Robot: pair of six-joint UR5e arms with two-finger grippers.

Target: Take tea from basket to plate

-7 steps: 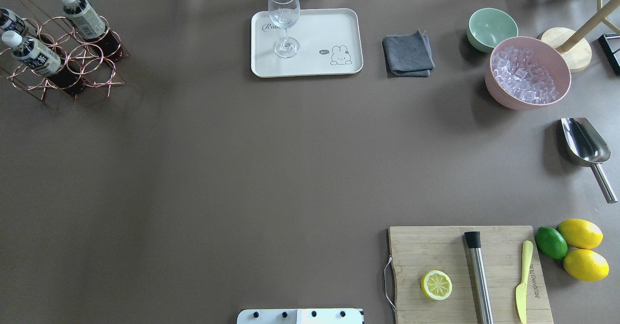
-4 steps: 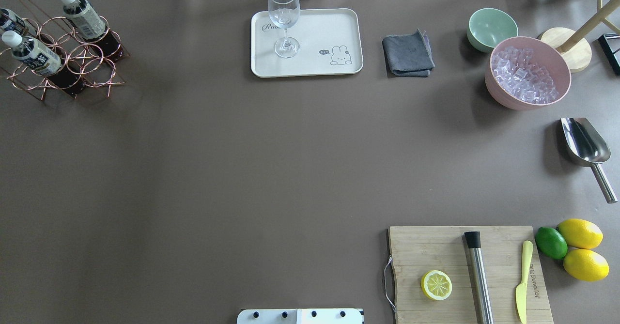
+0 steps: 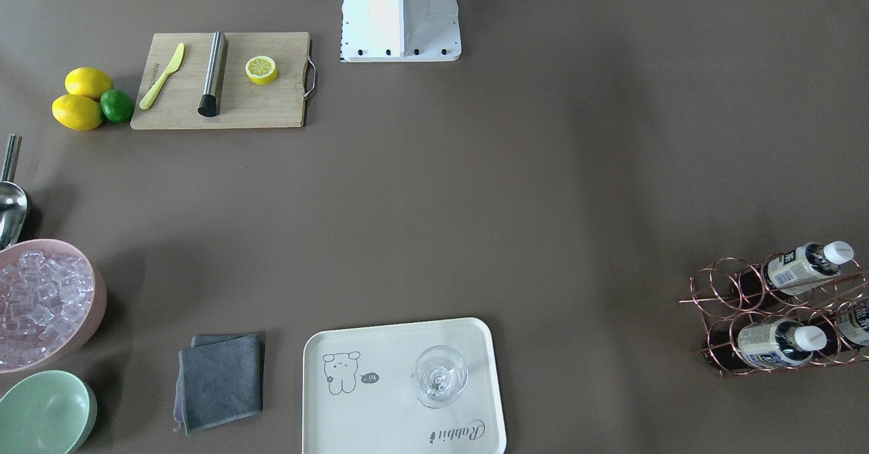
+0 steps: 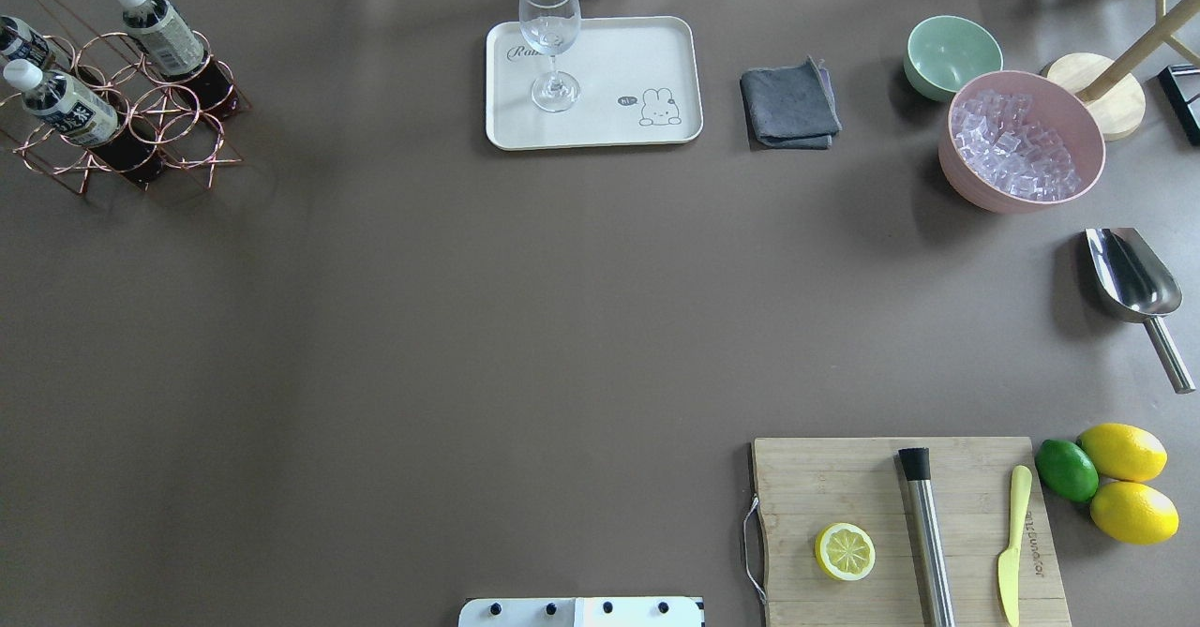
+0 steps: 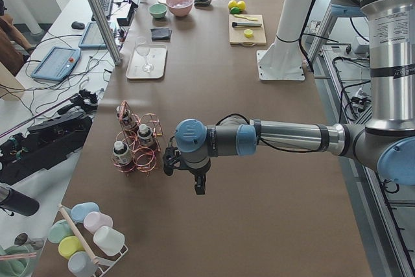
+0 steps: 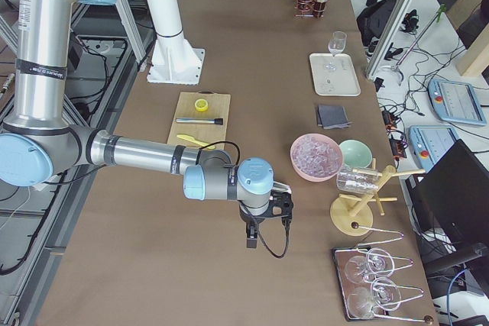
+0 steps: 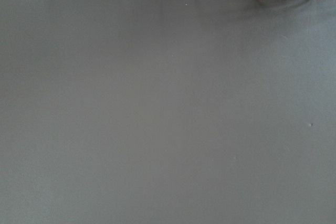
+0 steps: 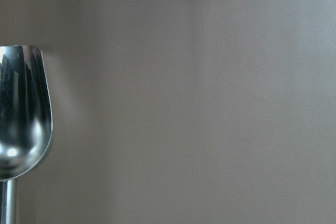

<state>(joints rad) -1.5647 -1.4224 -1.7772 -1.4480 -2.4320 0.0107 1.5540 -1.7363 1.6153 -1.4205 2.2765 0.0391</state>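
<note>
DESK: What is the left gripper (image 5: 172, 161) holding?

PHOTOGRAPHER: Nothing that shows. It hangs over bare table (image 5: 259, 192), seen only from the side, and I cannot tell whether its jaws stand apart. The right gripper (image 6: 283, 205) is equally unreadable and hovers beside a steel scoop (image 8: 23, 114).

DESK: What could go wrong?

PHOTOGRAPHER: Probably three things. It could seize the beige-label bottle (image 4: 164, 37) by mistake. The tea (image 4: 66, 107) could snag its ring and drag the light basket (image 4: 173, 102) up. It could also clip the wine glass (image 4: 551, 37) standing on the plate (image 4: 619, 55) at set-down.

DESK: Where is the tea?

PHOTOGRAPHER: It leans in the basket, near the left gripper at its 9 o'clock in the side view. The wrist camera catches only a wire corner at 1 o'clock. From overhead, the plate lies well apart at the basket's 3 o'clock.
</note>
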